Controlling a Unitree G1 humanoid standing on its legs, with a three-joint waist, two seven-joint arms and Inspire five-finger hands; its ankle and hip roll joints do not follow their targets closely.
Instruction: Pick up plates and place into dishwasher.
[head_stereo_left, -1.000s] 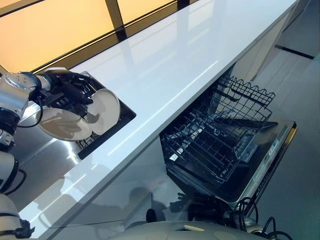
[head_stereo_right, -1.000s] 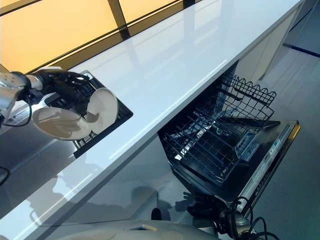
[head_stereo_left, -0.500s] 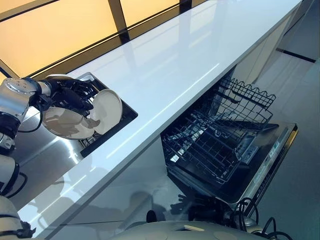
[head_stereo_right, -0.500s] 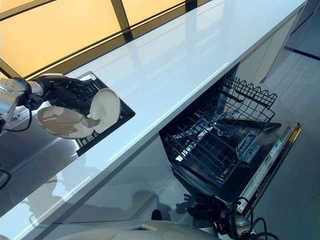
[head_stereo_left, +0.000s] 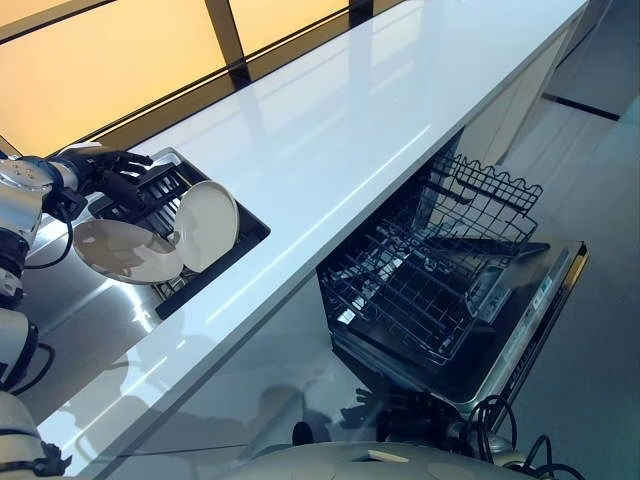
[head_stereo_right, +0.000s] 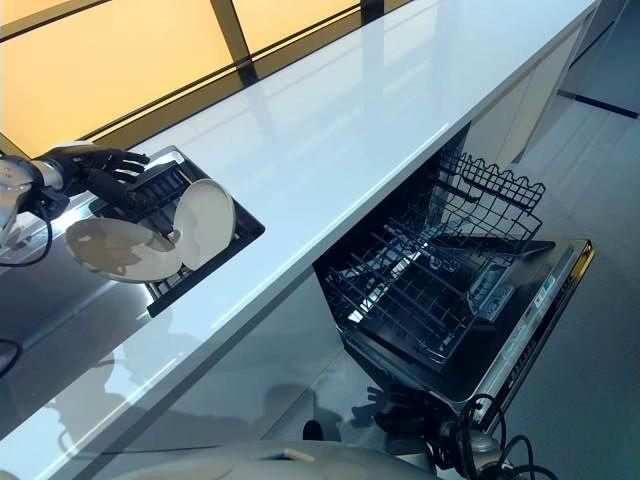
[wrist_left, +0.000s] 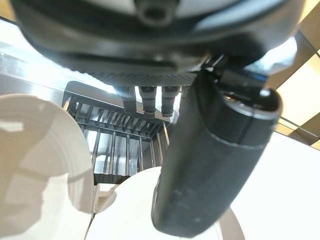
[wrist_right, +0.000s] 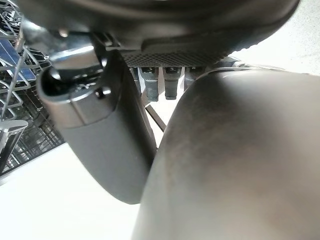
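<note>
Leaning rightward — upright plate (head_stereo_left: 207, 224) in rack (head_stereo_left: 236, 238).

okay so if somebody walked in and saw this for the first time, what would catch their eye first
Probably the two pale plates in the dark drying rack set into the long white counter, one standing on edge, the other lying nearly flat. The left hand hovers above the rack with its fingers spread, holding nothing. Below the counter's front edge, the open dishwasher has its wire basket pulled out, with no plates in it.
</note>
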